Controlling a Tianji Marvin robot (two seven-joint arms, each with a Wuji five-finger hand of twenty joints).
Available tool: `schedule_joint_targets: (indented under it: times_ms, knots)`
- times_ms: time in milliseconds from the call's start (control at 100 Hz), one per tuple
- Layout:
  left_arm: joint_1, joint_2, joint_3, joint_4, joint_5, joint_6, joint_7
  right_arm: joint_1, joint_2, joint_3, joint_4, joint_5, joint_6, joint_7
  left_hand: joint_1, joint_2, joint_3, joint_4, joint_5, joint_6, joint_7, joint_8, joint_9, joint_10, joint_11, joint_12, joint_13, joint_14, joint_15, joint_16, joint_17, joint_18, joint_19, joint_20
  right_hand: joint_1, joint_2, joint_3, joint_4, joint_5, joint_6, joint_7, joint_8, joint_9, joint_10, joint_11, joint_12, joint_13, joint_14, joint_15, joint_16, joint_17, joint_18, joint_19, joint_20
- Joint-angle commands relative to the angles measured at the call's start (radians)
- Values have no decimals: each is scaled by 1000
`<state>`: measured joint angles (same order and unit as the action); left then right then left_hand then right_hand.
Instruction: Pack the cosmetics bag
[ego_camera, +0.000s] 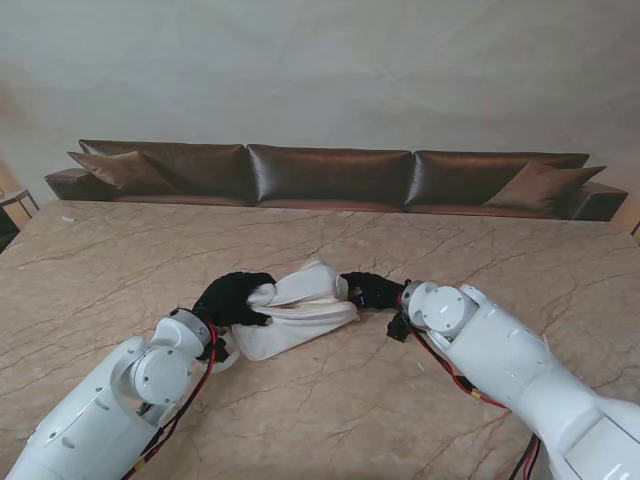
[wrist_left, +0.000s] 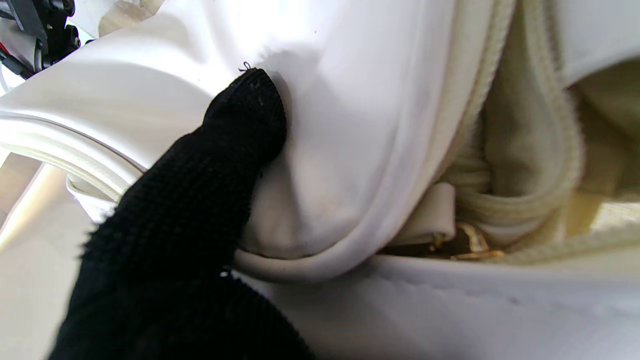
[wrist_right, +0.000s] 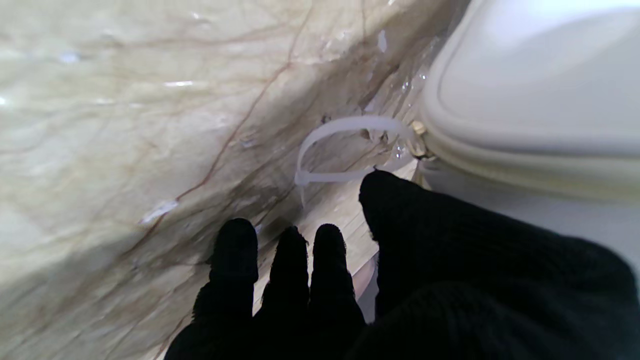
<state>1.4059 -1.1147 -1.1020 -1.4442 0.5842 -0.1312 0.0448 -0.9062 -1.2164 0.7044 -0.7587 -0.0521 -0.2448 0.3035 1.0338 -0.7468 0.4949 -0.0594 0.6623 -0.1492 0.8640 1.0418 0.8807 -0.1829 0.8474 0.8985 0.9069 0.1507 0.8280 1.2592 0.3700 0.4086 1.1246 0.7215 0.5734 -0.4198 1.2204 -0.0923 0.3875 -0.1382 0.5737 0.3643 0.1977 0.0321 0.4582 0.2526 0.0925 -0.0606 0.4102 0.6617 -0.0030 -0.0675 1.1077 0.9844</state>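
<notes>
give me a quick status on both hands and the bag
Left hand shut on white cosmetics bag, finger pressed into its side. Right hand at bag's other end, near zip-tie loop; grip unclear. Nothing in the way.

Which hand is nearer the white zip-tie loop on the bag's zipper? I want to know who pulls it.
Right. The right hand has a fingertip just short of the zip-tie loop; the left hand grips the cosmetics bag at its opposite end.
</notes>
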Motion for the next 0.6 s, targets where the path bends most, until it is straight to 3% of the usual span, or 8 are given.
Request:
schedule_joint_targets:
  times_ms: [0,140,170,220,320,480,550,590]
  knots:
    - [1,-3,-3,-6,-11,9,-7,-5,-7,-26,14,-31,-9,14,257,323,269,81,218,-198,415,93,74,-145,168,46,21,-17,32,11,-5,19,2,20,-22,-31,49,5,76,-66,46,34,-16,-21,-25,-7,2,62,-9,4,6,40,-35,9]
    - [-1,-5,-3,-4,-16,21,-2,2,6,-63,18,-94,-47,-1,257,326,265,82,216,-197,414,92,71,-145,168,45,22,-18,33,10,-3,17,5,21,11,-62,108,2,277,-144,174,155,-12,-35,45,22,6,55,5,39,17,41,-28,16]
    - [-1,-6,-3,-4,-19,23,-2,2,10,-67,18,-107,-56,-6,257,325,266,83,216,-196,415,93,72,-145,169,45,21,-18,33,10,-3,17,4,21,4,-101,122,-47,303,-176,219,187,-14,-36,69,26,7,56,21,42,25,44,-22,15]
    - [-1,-6,-2,-3,-21,27,-1,-1,18,-67,15,-114,-64,-2,257,327,265,83,215,-195,416,93,72,-143,170,45,22,-17,35,11,-3,18,6,22,1,-153,140,-95,344,-216,272,202,-14,-45,102,36,10,54,36,36,27,47,-19,12]
    - [-1,-8,-1,-3,-24,35,2,-16,34,-53,-2,-120,-65,16,257,326,267,85,216,-195,421,95,72,-144,171,45,22,-17,35,11,-4,18,5,22,1,-191,172,-111,421,-249,317,208,-8,-58,180,66,15,49,67,32,27,53,-13,13]
    - [-4,-11,6,0,-28,48,12,-41,58,-13,-30,-80,-70,93,257,327,267,85,214,-193,421,97,72,-141,171,44,21,-15,37,12,-5,20,6,24,-77,-275,173,-170,413,-257,376,171,71,-50,179,64,13,49,93,10,11,59,-28,11]
    - [-5,-13,10,1,-28,53,17,-51,68,1,-39,-57,-75,127,257,328,267,85,213,-193,421,97,71,-140,170,44,21,-15,37,12,-6,19,5,24,-131,-264,148,-154,386,-249,404,182,80,-46,170,63,14,49,80,-1,-1,61,-41,13]
    - [-5,-13,11,2,-29,54,17,-56,72,7,-42,-54,-79,137,257,328,266,85,214,-193,421,97,70,-143,170,43,20,-16,36,11,-6,19,6,24,-193,-228,96,-125,372,-245,404,206,85,-44,164,62,14,50,77,-3,-1,61,-45,17]
